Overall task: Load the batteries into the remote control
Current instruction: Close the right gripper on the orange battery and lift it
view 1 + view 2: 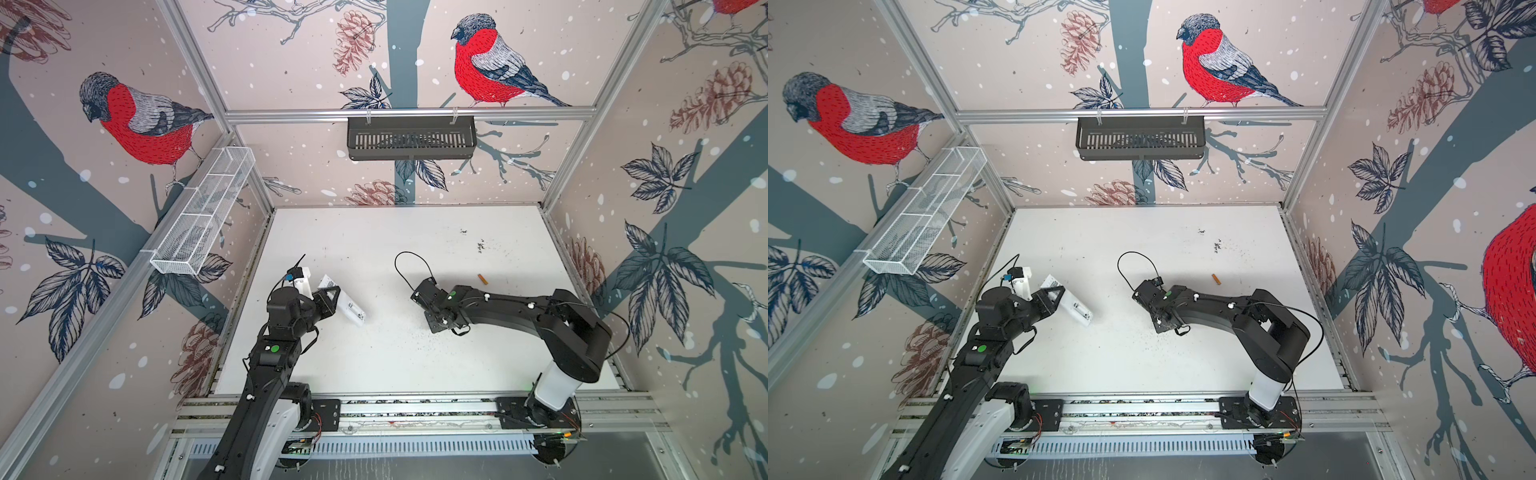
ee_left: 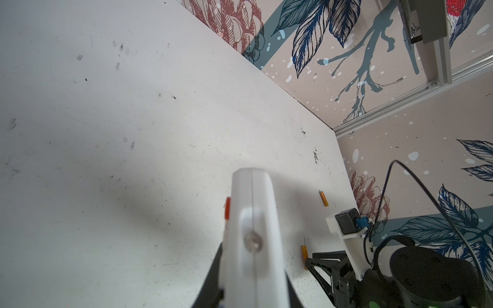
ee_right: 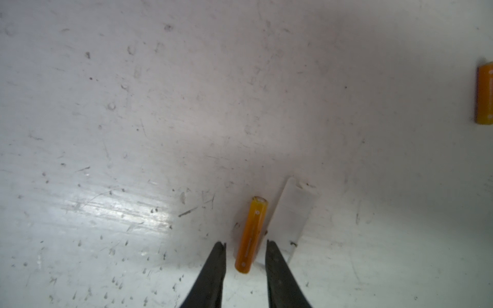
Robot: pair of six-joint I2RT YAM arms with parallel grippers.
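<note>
My left gripper is shut on the white remote control, held tilted above the table's left side in both top views, with its open battery slot facing up. Seen end on in the left wrist view, the remote has a dark jaw on each side. One orange battery lies on the table just beyond the tips of my right gripper, whose jaws stand open with a gap on either side of it. A second battery lies alone further right.
A flat white cover piece lies against the near battery. A black basket hangs on the back wall and a white wire basket on the left wall. Aluminium rails run along the table's front edge.
</note>
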